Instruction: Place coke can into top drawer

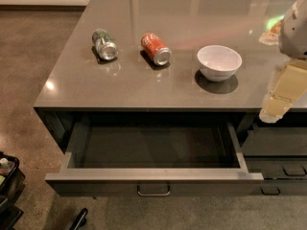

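The red coke can [156, 49] lies on its side on the grey countertop [144, 87], silver end toward me, left of centre. The top drawer [153, 175] stands pulled out below the counter's front edge; its dark inside shows nothing in it and its metal bar handle [153, 191] faces me. My gripper [283, 92] is at the right edge of the view, over the counter's front right corner, well right of the can and holding nothing that I can see.
A green and silver can [104, 45] lies on its side left of the coke can. A white bowl [219, 62] stands to its right. Narrower dark drawers [278, 164] are at the lower right. A black cart [7, 186] sits at the lower left on the floor.
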### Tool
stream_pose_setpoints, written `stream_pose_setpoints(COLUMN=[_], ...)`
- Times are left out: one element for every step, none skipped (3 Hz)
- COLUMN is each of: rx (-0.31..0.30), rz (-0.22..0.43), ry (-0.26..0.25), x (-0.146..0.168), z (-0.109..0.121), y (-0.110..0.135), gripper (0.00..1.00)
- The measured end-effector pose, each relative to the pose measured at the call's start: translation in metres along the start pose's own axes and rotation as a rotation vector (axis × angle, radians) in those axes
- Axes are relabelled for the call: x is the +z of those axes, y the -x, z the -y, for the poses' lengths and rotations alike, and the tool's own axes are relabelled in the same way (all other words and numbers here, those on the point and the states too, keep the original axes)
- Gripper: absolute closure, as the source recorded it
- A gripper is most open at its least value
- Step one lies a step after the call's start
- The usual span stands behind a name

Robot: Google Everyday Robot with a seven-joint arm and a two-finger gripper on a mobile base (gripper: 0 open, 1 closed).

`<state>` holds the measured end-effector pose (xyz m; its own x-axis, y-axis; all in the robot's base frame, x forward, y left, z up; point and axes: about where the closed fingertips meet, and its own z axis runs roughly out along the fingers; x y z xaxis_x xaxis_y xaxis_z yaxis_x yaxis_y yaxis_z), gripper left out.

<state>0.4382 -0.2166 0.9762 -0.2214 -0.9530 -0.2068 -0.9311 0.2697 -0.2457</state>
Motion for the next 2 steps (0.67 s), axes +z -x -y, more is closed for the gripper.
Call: stream_pose_setpoints(rx=[0.000,0.023], rz=[0.000,0.003], ry=[0.000,-0.052], x=[0.000,-0.013], z=[0.000,0.010], y=[0.000,0.001], gripper=[0.00,0.00])
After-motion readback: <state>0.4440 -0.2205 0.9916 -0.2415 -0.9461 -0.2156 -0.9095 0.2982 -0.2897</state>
